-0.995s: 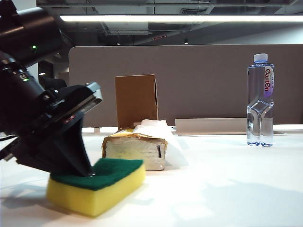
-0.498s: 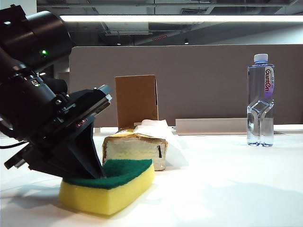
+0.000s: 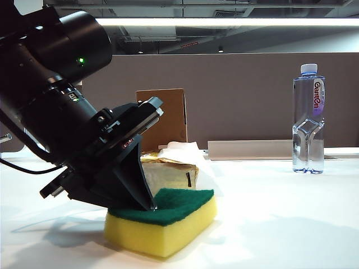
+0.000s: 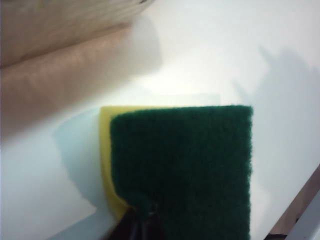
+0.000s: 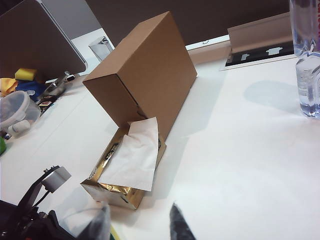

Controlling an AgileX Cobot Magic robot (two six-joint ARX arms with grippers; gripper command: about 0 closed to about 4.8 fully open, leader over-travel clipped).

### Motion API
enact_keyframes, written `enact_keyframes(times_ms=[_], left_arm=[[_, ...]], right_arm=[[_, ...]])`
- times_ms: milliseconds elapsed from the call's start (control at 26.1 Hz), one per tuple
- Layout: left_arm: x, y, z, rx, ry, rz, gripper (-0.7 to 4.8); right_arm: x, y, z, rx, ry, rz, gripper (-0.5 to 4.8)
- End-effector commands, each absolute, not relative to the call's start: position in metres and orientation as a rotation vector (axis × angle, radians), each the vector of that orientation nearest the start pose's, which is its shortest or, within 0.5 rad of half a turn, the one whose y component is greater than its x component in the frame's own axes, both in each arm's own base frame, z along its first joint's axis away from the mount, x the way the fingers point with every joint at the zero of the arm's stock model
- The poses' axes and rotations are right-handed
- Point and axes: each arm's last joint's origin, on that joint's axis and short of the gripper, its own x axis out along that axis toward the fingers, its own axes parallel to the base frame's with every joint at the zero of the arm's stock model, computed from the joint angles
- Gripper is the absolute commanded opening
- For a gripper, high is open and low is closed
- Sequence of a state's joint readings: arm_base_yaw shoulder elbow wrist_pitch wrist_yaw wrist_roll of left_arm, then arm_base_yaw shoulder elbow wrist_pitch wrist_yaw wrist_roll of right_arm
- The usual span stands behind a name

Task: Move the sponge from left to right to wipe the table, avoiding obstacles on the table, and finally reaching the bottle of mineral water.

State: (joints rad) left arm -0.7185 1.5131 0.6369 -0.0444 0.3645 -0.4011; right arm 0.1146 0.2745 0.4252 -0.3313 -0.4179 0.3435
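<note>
- Behind the white table (image 3: pixel 280 224) we see a grey partition.
- Our left end effector (image 3: pixel 150 206) is closed, pinching the sponge (image 3: pixel 168 224), which lies on the table just in front of the tissue pack (image 3: pixel 174 171).
- Our right end effector (image 5: pixel 137 220) hangs partly open, empty.
- Wiping is midway, we judge; next we must pass in front of the tissue pack and the cardboard box (image 3: pixel 165 117) toward the bottle of mineral water (image 3: pixel 308 120).
- One tissue sticks out of the pack.

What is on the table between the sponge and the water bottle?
Nothing: in the exterior view only bare white table lies between the sponge, pressed by the left tool, and the bottle.
</note>
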Motion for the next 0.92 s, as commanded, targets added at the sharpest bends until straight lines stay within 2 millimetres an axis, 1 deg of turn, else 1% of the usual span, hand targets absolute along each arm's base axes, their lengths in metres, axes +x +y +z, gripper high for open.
enact_keyframes(times_ms=[38, 115, 191, 459, 498, 536, 613, 651, 689, 727, 766, 919], left_arm=[[0.191, -0.181, 0.14, -0.158, 1.152, -0.781, 0.14], [0.191, -0.181, 0.14, -0.157, 1.151, -0.78, 0.91], [0.191, -0.181, 0.14, -0.158, 1.152, -0.779, 1.54], [0.193, -0.18, 0.142, -0.161, 1.133, -0.772, 1.63], [0.194, -0.179, 0.143, -0.167, 1.122, -0.773, 1.76], [0.195, -0.18, 0.146, -0.17, 1.112, -0.776, 2.26], [0.199, -0.181, 0.154, -0.173, 1.099, -0.775, 2.84], [0.2, -0.182, 0.158, -0.172, 1.089, -0.777, 2.88], [0.202, -0.184, 0.164, -0.172, 1.073, -0.783, 2.87], [0.203, -0.184, 0.168, -0.172, 1.059, -0.783, 2.88], [0.204, -0.185, 0.17, -0.175, 1.052, -0.785, 2.87], [0.203, -0.183, 0.169, -0.136, 1.053, -0.774, 2.87]], right_arm=[[0.09, 0.022, 0.257, 0.357, 0.254, 0.506, 1.58], [0.09, 0.022, 0.257, 0.357, 0.254, 0.506, 1.58], [0.09, 0.022, 0.257, 0.357, 0.254, 0.506, 1.58], [0.089, 0.023, 0.257, 0.358, 0.256, 0.517, 1.6], [0.089, 0.023, 0.257, 0.358, 0.258, 0.533, 1.78], [0.089, 0.023, 0.257, 0.359, 0.259, 0.54, 2.16], [0.088, 0.024, 0.257, 0.361, 0.265, 0.581, 2.22], [0.088, 0.025, 0.258, 0.361, 0.265, 0.596, 2.25], [0.087, 0.025, 0.26, 0.363, 0.266, 0.615, 2.54], [0.087, 0.025, 0.261, 0.364, 0.263, 0.62, 2.73], [0.086, 0.025, 0.263, 0.363, 0.261, 0.623, 2.81], [0.083, 0.025, 0.27, 0.363, 0.271, 0.622, 2.84]])
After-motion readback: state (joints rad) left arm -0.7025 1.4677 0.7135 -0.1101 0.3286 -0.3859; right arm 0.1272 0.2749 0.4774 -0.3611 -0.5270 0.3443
